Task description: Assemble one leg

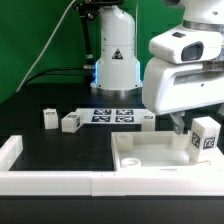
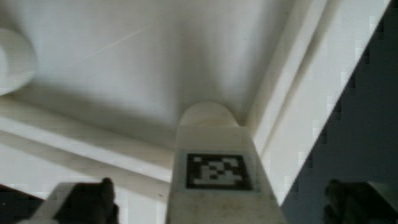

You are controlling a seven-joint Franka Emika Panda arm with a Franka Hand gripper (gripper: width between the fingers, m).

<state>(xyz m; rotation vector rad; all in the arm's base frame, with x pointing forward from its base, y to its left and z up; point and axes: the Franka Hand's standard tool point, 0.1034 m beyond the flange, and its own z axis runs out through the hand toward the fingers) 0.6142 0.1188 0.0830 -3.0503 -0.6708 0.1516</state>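
Gripper (image 2: 224, 204) of the Panda arm hangs over the workbench with its jaws spread. In the wrist view, a dark fingertip (image 2: 86, 200) stands off to each side of the leg (image 2: 217, 160), with a gap showing on both sides. The post points away from the camera, its black-and-white square marker facing the lens.

Nearest the onlooker in the exterior view, a low white rail (image 1: 50, 184) runs along the front of the black table (image 1: 60, 150) and turns back at the exterior view's left. Just behind it lies the white square panel (image 1: 150, 158), raised rim up. The leg (image 1: 206, 138) stands upright at the panel's corner on the exterior view's right, directly under the arm's bulky white wrist (image 1: 185, 75). Whether it is seated in a socket cannot be told.

Farther back, a small white block (image 1: 48, 118) and a second block (image 1: 70, 122) sit side by side on the table at the exterior view's left. The marker board (image 1: 112, 115) lies flat beside them, with a third block (image 1: 148, 120) next to it. Behind the board rises the robot base (image 1: 115, 60), in front of a green backdrop (image 1: 40, 30).
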